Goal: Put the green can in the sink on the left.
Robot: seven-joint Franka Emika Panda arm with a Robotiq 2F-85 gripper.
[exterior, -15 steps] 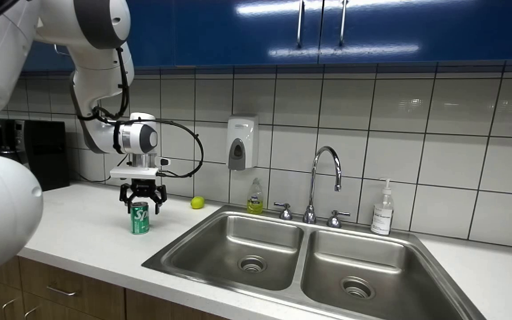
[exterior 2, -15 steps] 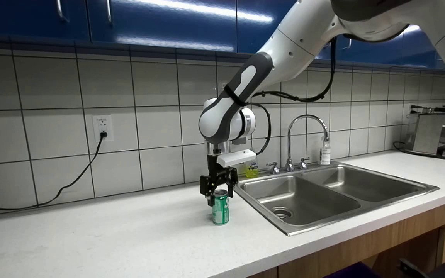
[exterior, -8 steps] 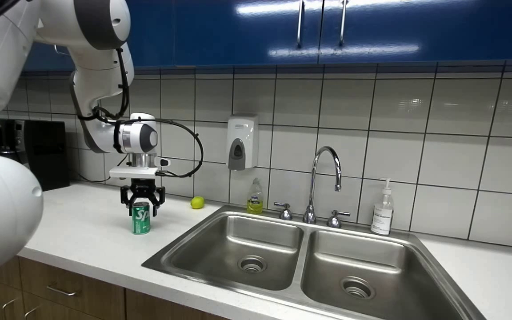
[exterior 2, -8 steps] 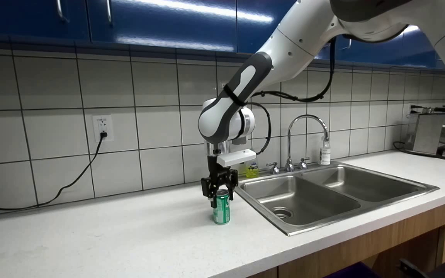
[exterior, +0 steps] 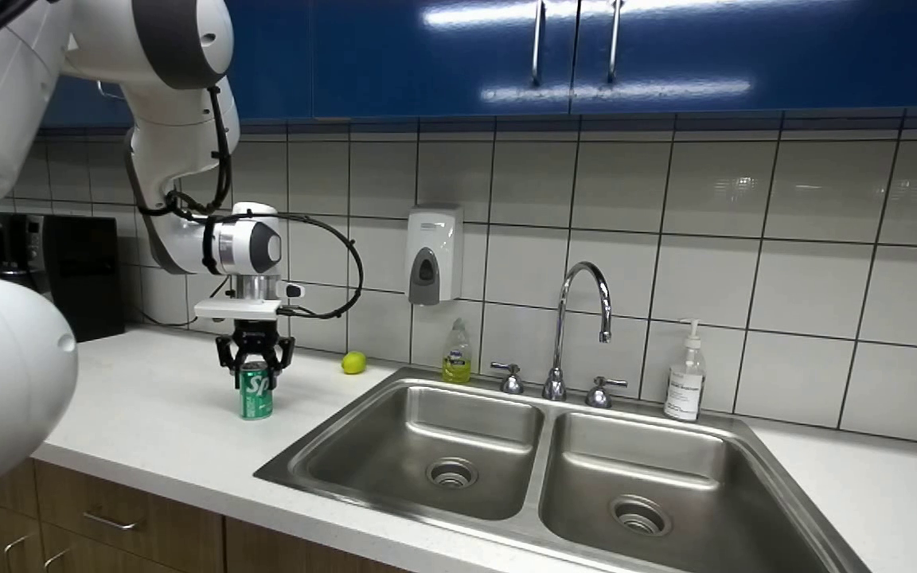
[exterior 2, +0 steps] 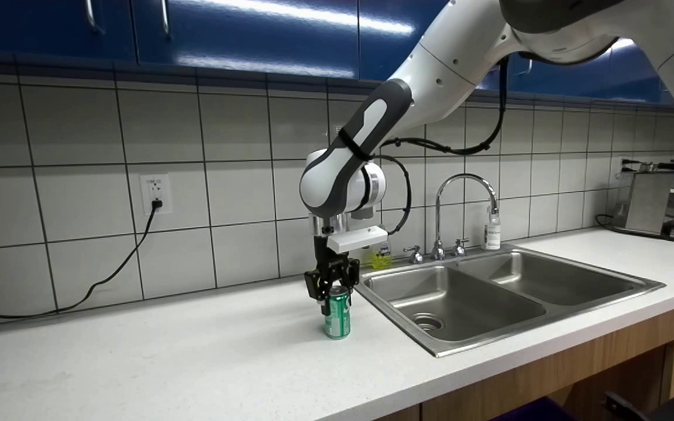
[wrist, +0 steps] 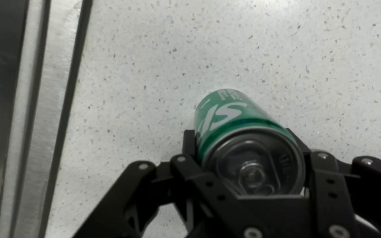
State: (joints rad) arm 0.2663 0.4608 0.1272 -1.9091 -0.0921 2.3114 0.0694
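Observation:
The green can (exterior: 255, 400) stands upright on the white counter, just beside the double steel sink, and shows in both exterior views. My gripper (exterior: 255, 382) points straight down over it, its fingers shut on the can's upper part from two sides. In the wrist view the dark lid and the green side of the can (wrist: 227, 112) fill the space between the black fingers (wrist: 189, 142). The left basin (exterior: 395, 458) of the sink lies to the can's right in that exterior view, with nothing in it but its drain.
A yellow-green round fruit (exterior: 353, 363) sits behind the can near the tiled wall. A dish soap bottle (exterior: 457, 358), a tall faucet (exterior: 560, 334) and a pump bottle (exterior: 684, 378) line the sink's back edge. The sink's raised rim (wrist: 48, 82) runs close by the can.
The gripper's fingers have come together onto the can. The can has slid slightly, toward the sink side, while the arm has stayed almost in place.

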